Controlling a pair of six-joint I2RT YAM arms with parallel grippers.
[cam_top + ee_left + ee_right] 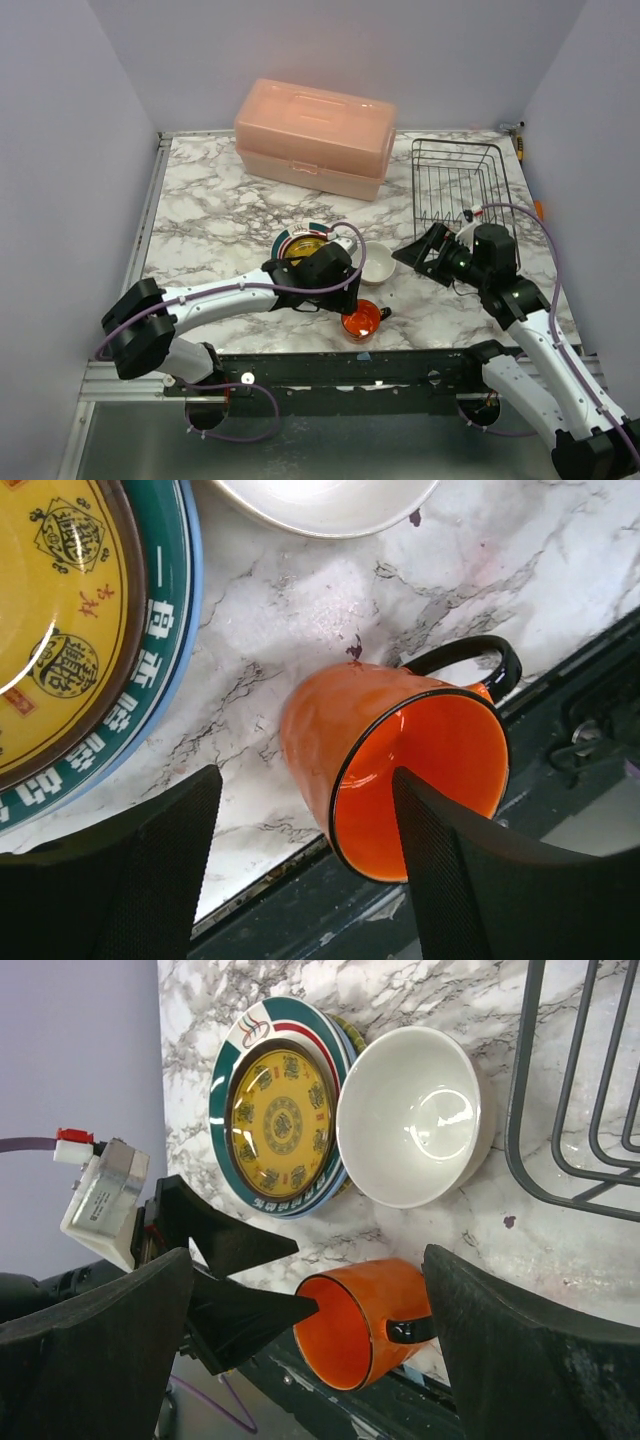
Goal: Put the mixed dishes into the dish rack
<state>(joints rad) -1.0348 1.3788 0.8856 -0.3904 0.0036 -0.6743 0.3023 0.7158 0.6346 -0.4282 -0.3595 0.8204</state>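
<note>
Your left claw (300, 785) is spread wide with nothing in it. It sits low over the orange mug (330, 730), with one finger beside the glossy wall and the other across the mouth. I cannot tell whether either finger touches.

The mug stands upright at the near edge of the table (215, 215), with its mouth facing up and its handle off to one side. That is where the trouble lies. If you close off-centre on that round, slick body, it is likely to tip or squirt out, and it has only a little table to cross before the rail. A finger catching the handle would spin it instead.

Your right claw (428, 255) hangs open and empty just beside the dish rack (458, 185), close enough to crowd the lift.

The white bowl (415, 1115) and the stacked plates (285, 1120) wait on the table just behind the mug, and the rack holds nothing.

The table is marble-patterned white and grey. A pink box (315, 138) stands at the back, and plain pale walls (60, 150) close in three sides.
</note>
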